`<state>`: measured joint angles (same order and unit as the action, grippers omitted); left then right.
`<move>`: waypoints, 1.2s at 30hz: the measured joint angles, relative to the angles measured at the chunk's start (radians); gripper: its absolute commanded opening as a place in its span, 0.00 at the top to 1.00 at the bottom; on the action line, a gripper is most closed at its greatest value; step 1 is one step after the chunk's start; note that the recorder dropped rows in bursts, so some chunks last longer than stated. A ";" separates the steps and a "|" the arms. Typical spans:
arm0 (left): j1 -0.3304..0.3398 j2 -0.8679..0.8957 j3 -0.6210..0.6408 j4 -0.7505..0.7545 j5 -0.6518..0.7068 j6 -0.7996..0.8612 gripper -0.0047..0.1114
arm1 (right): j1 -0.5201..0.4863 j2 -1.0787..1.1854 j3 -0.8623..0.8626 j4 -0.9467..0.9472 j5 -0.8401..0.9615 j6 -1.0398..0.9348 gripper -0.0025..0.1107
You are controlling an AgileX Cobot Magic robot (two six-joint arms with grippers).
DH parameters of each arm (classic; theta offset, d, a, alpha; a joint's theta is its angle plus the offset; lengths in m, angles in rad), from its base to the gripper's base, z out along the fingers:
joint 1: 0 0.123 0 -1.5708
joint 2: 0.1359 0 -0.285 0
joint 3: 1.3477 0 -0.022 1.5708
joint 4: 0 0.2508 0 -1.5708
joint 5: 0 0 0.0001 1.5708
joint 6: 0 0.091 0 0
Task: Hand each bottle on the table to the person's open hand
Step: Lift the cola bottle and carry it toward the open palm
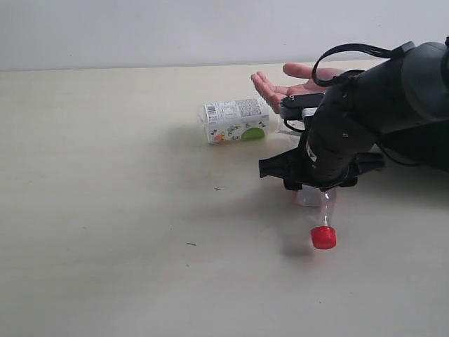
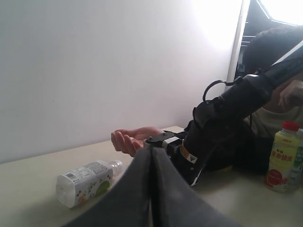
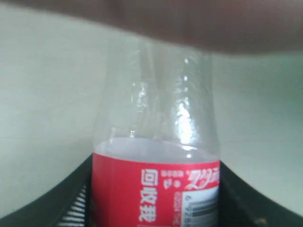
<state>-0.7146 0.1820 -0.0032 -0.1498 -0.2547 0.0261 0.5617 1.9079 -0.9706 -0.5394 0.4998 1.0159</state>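
Note:
My right gripper is shut on the clear bottle with the red label. Its black fingers press both sides of the label. That bottle lies low over the table, red cap pointing at the front edge. The squarish white-labelled bottle lies on its side, capless, just left of the person's open hand, which is palm up behind my right arm. The yellow bottle with a red cap stands at the right of the left wrist view. My left gripper is shut and holds nothing; the exterior view does not show it.
My right arm fills the right of the exterior view and hides part of the hand. A seated person is behind the yellow bottle. A sliver of another bottle shows at the frame edge. A pale wall backs the table.

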 measured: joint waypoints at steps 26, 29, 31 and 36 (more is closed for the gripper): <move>0.000 0.000 0.000 -0.003 0.000 0.000 0.96 | 0.000 -0.567 -0.026 0.389 0.623 -0.629 0.98; 0.000 0.000 0.000 -0.003 0.000 0.000 0.96 | 0.000 -0.640 -0.034 0.331 0.579 -0.631 0.98; 0.000 0.000 0.000 -0.003 0.000 0.000 0.96 | -0.006 -0.641 -0.034 0.313 0.524 -0.631 0.98; 0.000 0.000 0.000 -0.003 0.000 0.000 0.96 | -0.092 -0.474 -0.095 0.304 0.342 -0.632 0.98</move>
<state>-0.7146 0.1820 -0.0032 -0.1524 -0.2547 0.0261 0.4693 1.4341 -1.0654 -0.2355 0.8420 0.3837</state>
